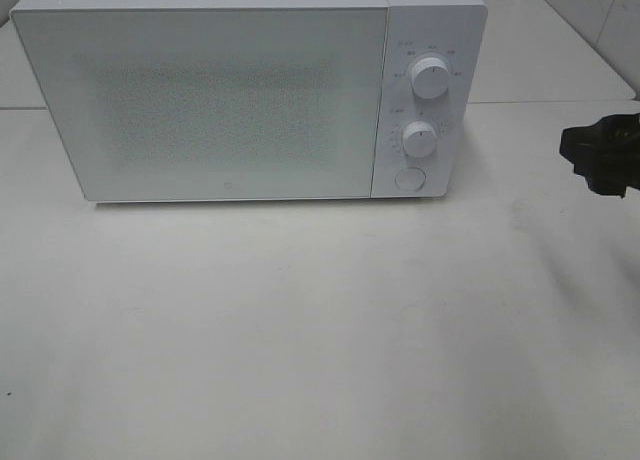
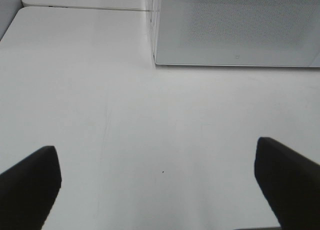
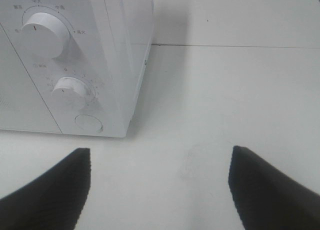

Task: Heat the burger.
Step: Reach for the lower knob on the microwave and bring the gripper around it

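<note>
Across the high exterior view, a white box-shaped microwave oven [image 1: 440, 20] stands at the back of a plain white tabletop [image 1: 320, 330]. Its wide, speckled grey-white door [image 1: 200, 100] is shut flush. The control panel to the door's right carries a round white upper dial [image 1: 431, 77], a smaller white lower dial [image 1: 420, 138] and a flat round white button [image 1: 409, 178]. The black right gripper [image 1: 600, 158] enters at the right edge, well apart from the panel; its jaw state cannot be read in this view. The left gripper does not show here. No burger is visible on the tabletop.

Left wrist view: the left gripper [image 2: 156, 155] hangs over bare tabletop, facing the oven's lower left corner. Its two black fingers [image 2: 30, 185] are spread wide with nothing between them.

Right wrist view: the right gripper's fingers [image 3: 50, 190] are likewise spread and empty, aimed at the panel end of the oven.

Finding: the burger appears in no view. It may lie behind the shut door, which hides the inside, or outside the frames; I cannot tell which. Judged step: either opening the door or setting the dials. The next move calls for the right gripper to approach the panel squarely, then press the button or pinch a dial lightly and turn it.
</note>
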